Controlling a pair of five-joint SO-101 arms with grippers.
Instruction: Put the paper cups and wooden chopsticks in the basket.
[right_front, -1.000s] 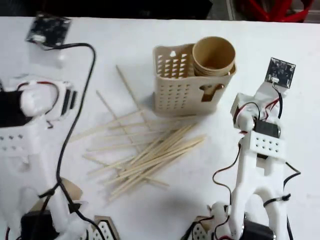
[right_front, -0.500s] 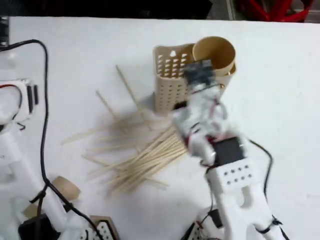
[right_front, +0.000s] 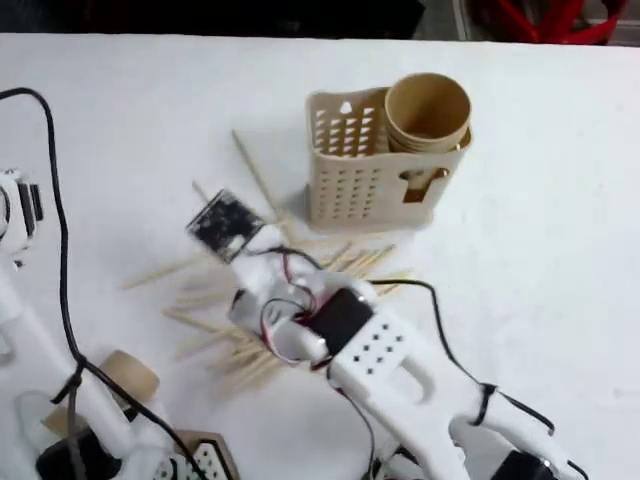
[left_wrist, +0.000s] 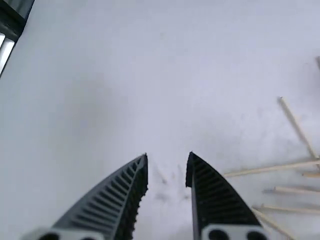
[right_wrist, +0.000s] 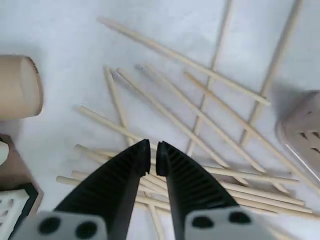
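The right gripper (right_wrist: 152, 146), jaws nearly together and empty, hangs directly over the wooden chopsticks (right_wrist: 185, 62), which in the high view slant lower-left to upper-right toward the basket (right_front: 370, 190)

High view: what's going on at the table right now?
The right gripper hovers over the scattered wooden chopsticks on the white table, jaws almost together, holding nothing. The beige perforated plastic basket already holds stacked brown paper cups; one more paper cup lies by the left arm's base. The left gripper is open over bare table.
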